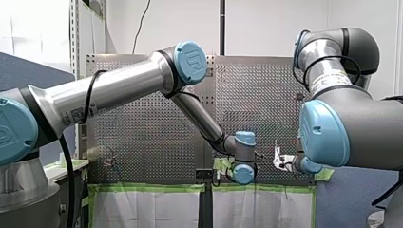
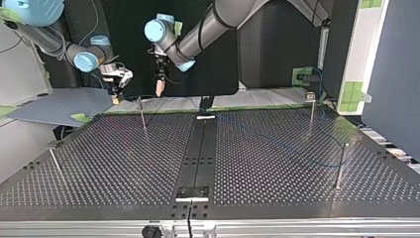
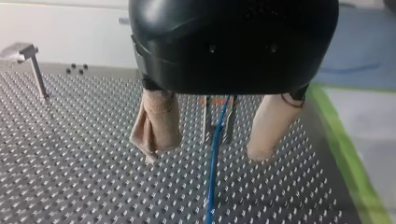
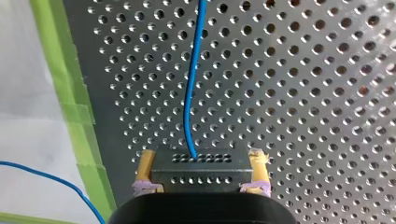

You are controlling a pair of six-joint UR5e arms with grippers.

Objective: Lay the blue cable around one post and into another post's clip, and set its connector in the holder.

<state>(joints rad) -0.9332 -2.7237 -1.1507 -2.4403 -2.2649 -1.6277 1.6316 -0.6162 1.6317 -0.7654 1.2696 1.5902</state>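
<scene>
- Closest in, my right gripper (image 4: 202,157) is clamped on the connector (image 4: 201,175); its yellow pads (image 4: 147,169) press the dark block from both sides.
- From the connector's forward face the blue cable (image 4: 189,93) runs straight ahead over the perforated table (image 4: 303,93); a second stretch of it curves over the white surface beyond the green tape (image 4: 70,102) at the table's edge.
- Over to my left gripper (image 3: 205,156): its beige fingers (image 3: 156,123) stand apart, holding nothing; the cable passes on the table between them, touching neither.
- Just ahead of those fingers a forked metal clip (image 3: 207,121) stands on the table; the cable runs between its prongs, though I cannot tell how firmly it sits there.
- Further out, a thin post (image 3: 38,74) stands well off to one side.
- In the top view both grippers hang at the table's far edge, near each other; the cable shows only faintly across that view's right half.
</scene>
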